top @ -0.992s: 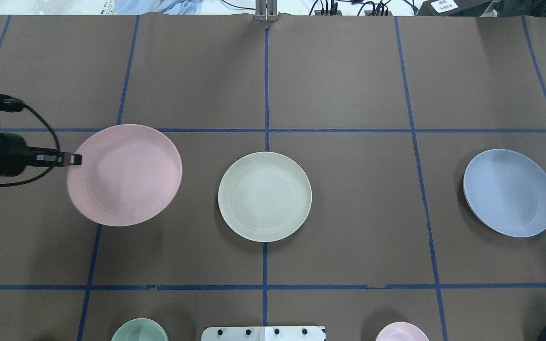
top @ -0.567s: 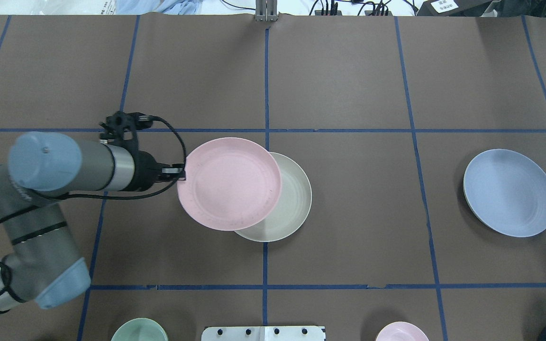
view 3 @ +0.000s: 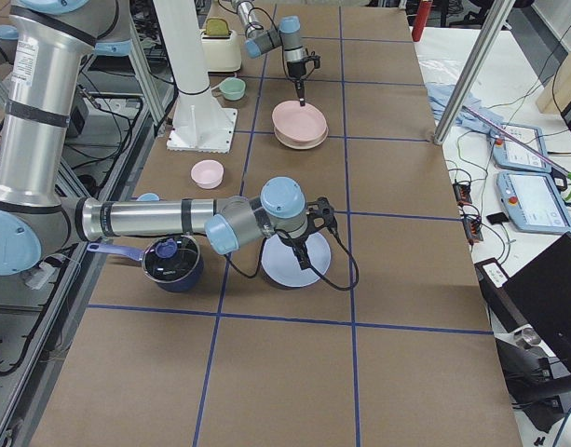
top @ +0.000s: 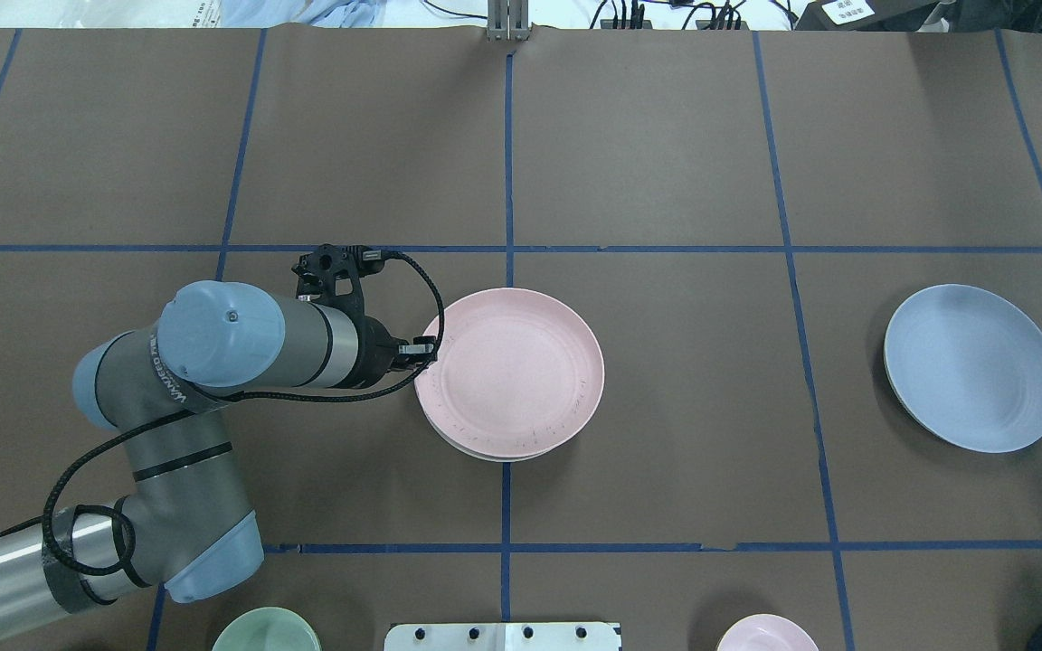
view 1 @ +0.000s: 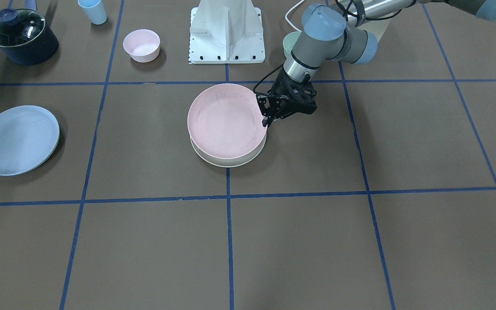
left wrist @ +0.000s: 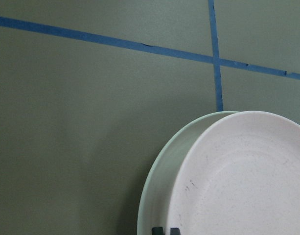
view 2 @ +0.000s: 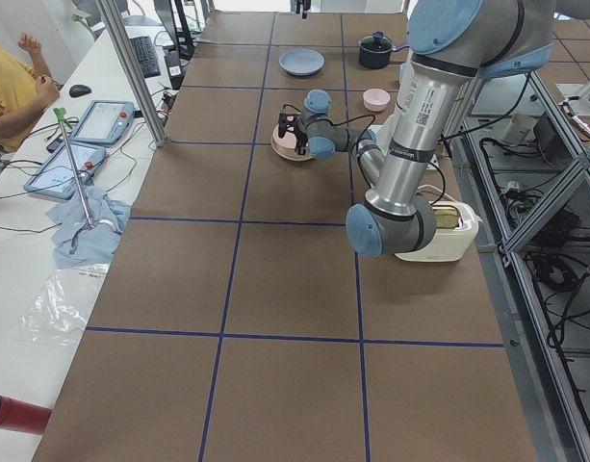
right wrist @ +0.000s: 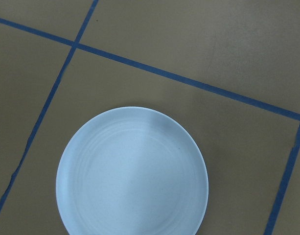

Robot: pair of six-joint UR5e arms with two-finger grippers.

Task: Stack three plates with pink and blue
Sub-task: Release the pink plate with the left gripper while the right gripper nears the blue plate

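My left gripper (top: 431, 348) is shut on the left rim of the pink plate (top: 512, 371) and holds it just over the white plate (top: 485, 455), almost centred on it. The front view shows the pink plate (view 1: 224, 120) above the white plate (view 1: 226, 161). The left wrist view shows the pink plate (left wrist: 242, 181) overlapping the white rim (left wrist: 154, 196). The blue plate (top: 973, 366) lies alone at the right. My right gripper (view 3: 299, 251) shows in the exterior right view, above the blue plate; I cannot tell whether it is open. The right wrist view looks down on the blue plate (right wrist: 132, 174).
A green bowl (top: 266, 630) and a pink bowl (top: 767, 633) stand at the near edge beside the robot base (view 1: 226, 32). A dark lidded pot (view 1: 22, 36) and a blue cup (view 1: 93, 10) stand near the robot's right side.
My left arm has carried the pink plate to the right, from partly overlapping the white plate to almost fully covering it. The blue plate has not moved.
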